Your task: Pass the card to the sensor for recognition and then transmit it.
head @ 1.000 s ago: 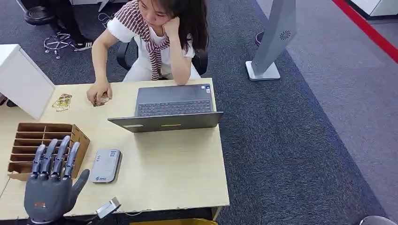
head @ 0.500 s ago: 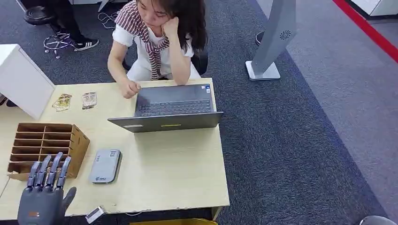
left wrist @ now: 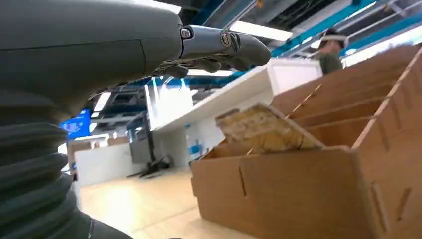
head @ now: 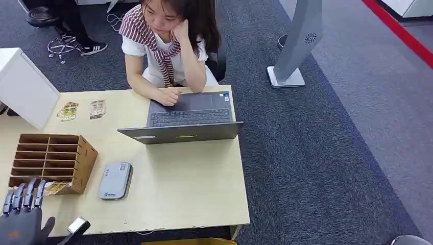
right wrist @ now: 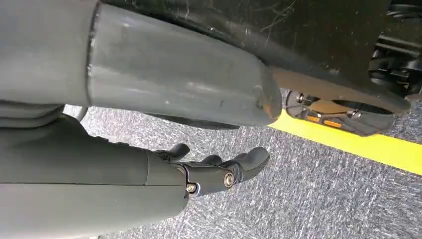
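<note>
We judge the task all but done: our left hand, fingers spread and holding nothing, hovers beside the brown wooden slotted rack, where the yellowish patterned card lies, the grey flat sensor no longer needed.

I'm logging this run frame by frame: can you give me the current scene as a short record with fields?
left hand: empty, fingers apart, near the desk's front corner
right hand: empty, hanging over grey carpet
card: sticking out of the wooden rack's nearest slot
wooden rack: on the desk, left side
card reader: flat on the desk beside the rack
person: seated, one hand on the laptop
</note>
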### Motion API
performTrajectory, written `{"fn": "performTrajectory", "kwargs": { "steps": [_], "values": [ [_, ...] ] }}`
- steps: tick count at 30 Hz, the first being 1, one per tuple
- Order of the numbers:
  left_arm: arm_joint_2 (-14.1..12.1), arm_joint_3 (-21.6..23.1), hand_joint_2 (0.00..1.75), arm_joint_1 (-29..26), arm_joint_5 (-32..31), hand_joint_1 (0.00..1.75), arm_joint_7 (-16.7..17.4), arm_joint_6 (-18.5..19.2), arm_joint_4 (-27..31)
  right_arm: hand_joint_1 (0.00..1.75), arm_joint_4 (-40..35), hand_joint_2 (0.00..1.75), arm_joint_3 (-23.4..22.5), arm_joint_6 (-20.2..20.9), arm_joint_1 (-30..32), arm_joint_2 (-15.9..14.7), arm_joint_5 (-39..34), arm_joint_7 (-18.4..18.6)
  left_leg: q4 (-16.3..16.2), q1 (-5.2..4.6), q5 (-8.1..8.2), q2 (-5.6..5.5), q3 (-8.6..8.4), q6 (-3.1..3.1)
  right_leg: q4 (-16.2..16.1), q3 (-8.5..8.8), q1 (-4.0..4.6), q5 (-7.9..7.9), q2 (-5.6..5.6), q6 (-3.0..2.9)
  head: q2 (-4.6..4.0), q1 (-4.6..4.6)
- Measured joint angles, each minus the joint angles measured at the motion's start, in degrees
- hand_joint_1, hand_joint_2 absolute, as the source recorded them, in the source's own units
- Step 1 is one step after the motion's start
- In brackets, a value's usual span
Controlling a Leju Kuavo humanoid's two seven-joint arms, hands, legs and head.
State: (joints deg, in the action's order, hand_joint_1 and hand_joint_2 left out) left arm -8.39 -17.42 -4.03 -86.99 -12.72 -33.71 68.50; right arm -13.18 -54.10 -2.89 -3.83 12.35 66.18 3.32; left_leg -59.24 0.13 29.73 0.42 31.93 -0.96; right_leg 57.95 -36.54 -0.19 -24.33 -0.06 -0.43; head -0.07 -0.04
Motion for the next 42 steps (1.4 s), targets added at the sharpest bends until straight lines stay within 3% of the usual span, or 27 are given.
{"fn": "performTrajectory", "kwargs": {
  "steps": [12,24,42],
  "values": [
    [2.52,-1.03,1.75,5.04,-0.02,0.00,3.57,2.43,-1.51,0.00,-0.50,0.00,-0.35,0.35,-0.06,0.07,1.05,0.17,-0.01,-0.03,0.00,-0.02,-0.01,0.00,-0.01,0.00,-0.01,0.02,0.00,0.01,0.00,-0.02],
    [4.63,-1.01,1.75,6.54,-0.02,0.00,3.59,3.72,-0.22,0.00,-0.61,0.00,-0.48,0.33,-0.07,0.07,1.95,0.17,-0.01,-0.03,0.00,-0.01,-0.03,0.00,0.00,0.00,0.00,0.02,0.01,0.01,0.00,-0.02],
    [5.68,-0.99,1.75,6.53,-0.02,0.00,3.65,4.53,1.40,0.00,-0.66,0.00,-1.25,0.52,-0.07,0.09,2.03,0.35,-0.01,-0.03,0.00,-0.01,-0.02,0.00,0.00,0.00,0.00,0.02,0.01,0.01,-0.02,0.00]
  ]
}}
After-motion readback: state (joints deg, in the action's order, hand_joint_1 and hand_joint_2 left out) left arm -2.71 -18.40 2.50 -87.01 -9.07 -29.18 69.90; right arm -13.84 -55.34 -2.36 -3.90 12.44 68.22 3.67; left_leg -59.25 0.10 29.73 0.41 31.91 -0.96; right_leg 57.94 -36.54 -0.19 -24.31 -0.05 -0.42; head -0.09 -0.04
